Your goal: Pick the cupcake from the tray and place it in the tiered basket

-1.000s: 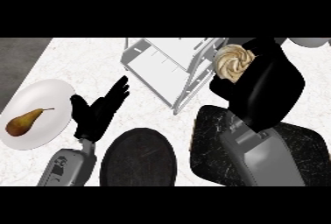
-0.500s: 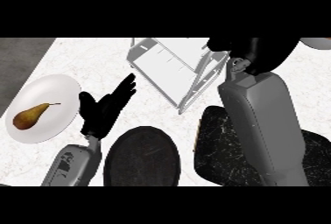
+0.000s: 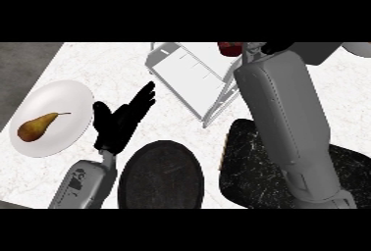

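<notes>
My right forearm [image 3: 286, 122] stretches up across the view, and only a black bit of my right hand [image 3: 279, 47] shows at the top edge. Next to the wrist, a dark red piece of the cupcake [image 3: 229, 48] peeks out in the hand's hold, above the far corner of the white wire tiered basket [image 3: 190, 78]. The dark marbled tray [image 3: 250, 169] lies under the forearm at the lower right. My left hand [image 3: 116, 122] rests open on the counter, left of the basket, fingers pointing up and to the right.
At the left, a white plate [image 3: 62, 103] holds a pear [image 3: 38, 127]. A round black plate [image 3: 161, 176] sits near the front edge between my arms. The counter's left edge runs beside the white plate.
My right arm has reached farther up and over the basket, carrying the cupcake to the top edge, where its frosting is hidden. The left hand has hardly moved.
</notes>
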